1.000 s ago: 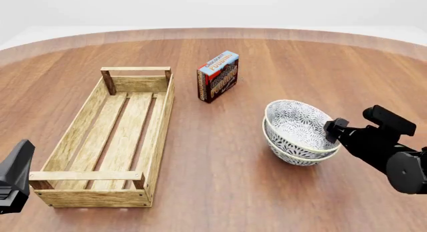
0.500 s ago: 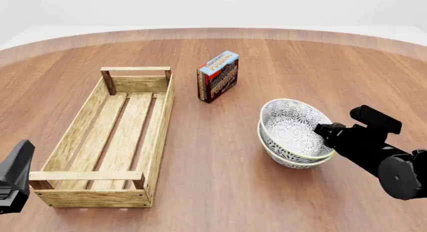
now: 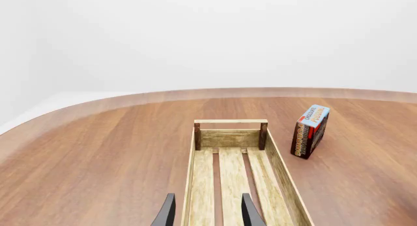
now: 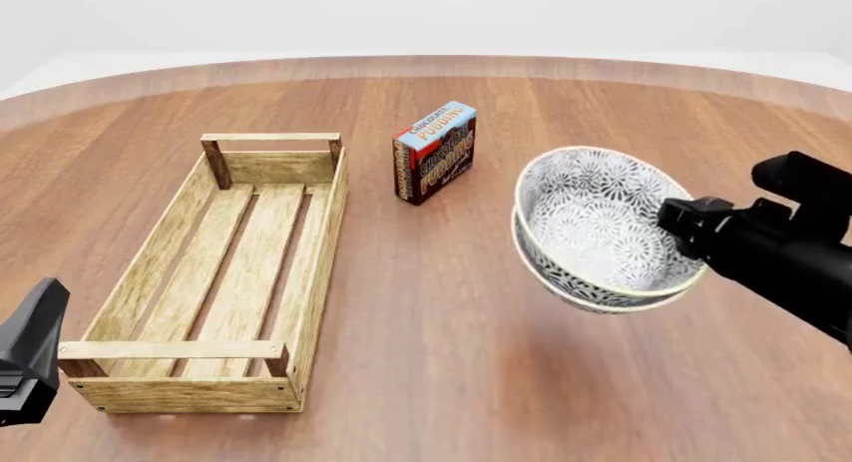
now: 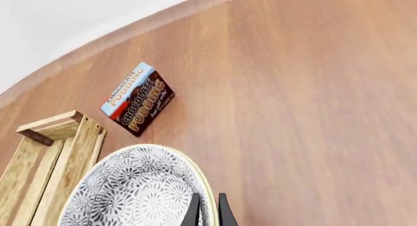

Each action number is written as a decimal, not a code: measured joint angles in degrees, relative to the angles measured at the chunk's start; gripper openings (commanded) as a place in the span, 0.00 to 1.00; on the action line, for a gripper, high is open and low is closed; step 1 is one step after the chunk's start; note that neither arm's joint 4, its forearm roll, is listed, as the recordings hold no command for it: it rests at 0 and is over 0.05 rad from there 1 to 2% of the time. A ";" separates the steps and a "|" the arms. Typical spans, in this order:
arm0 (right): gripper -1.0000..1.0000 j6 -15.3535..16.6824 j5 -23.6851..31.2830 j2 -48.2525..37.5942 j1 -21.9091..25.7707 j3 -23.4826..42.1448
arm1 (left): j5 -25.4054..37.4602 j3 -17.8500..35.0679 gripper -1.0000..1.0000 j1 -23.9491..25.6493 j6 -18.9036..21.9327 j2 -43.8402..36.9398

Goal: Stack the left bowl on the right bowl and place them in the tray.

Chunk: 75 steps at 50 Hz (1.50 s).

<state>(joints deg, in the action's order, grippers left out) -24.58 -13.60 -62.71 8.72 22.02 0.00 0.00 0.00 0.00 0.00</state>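
Two patterned grey-and-white bowls point(image 4: 593, 223) are stacked one inside the other. My right gripper point(image 4: 681, 228) is shut on their right rim and holds them tilted, above the table. In the right wrist view the fingers point(image 5: 194, 211) pinch the rim of the top bowl point(image 5: 136, 192). The light-wood slatted tray point(image 4: 323, 247) lies on the left, away from the bowls, with nothing in it. My left gripper point(image 3: 208, 216) is open and empty over the tray's near end point(image 3: 231, 121).
A printed chocolate pudding box point(image 4: 436, 153) stands upright between the tray's far end and the bowls; it also shows in the left wrist view point(image 3: 311, 131) and the right wrist view point(image 5: 136, 99). The left arm's body point(image 4: 30, 347) sits at the front-left corner.
My right gripper has lifted the stacked bowls off the table and tilted them, their openings now facing more toward the camera. The left arm has not moved.
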 measured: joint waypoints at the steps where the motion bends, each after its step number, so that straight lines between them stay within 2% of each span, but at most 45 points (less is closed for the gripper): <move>1: 0.00 0.03 0.64 0.54 0.20 0.41 | 0.00 0.00 1.00 0.00 0.00 0.00; 9: 0.00 0.52 4.76 2.53 1.90 4.47 | 0.00 0.00 1.00 0.00 0.00 0.00; 17: 0.00 0.89 6.84 0.61 4.48 10.56 | 0.00 0.00 1.00 0.00 0.00 0.00; 33: 0.00 2.66 11.83 -9.59 11.78 28.60 | 0.00 0.00 1.00 0.00 0.00 0.00; 47: 0.00 2.79 14.40 -20.18 17.60 42.60 | 0.00 0.00 1.00 0.00 0.00 0.00; 75: 0.00 1.91 15.49 -37.79 25.73 60.87 | 0.00 0.00 1.00 0.00 0.00 0.00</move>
<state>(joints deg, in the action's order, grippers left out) -22.67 1.89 -100.49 34.45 82.89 0.00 0.00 0.00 0.00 0.00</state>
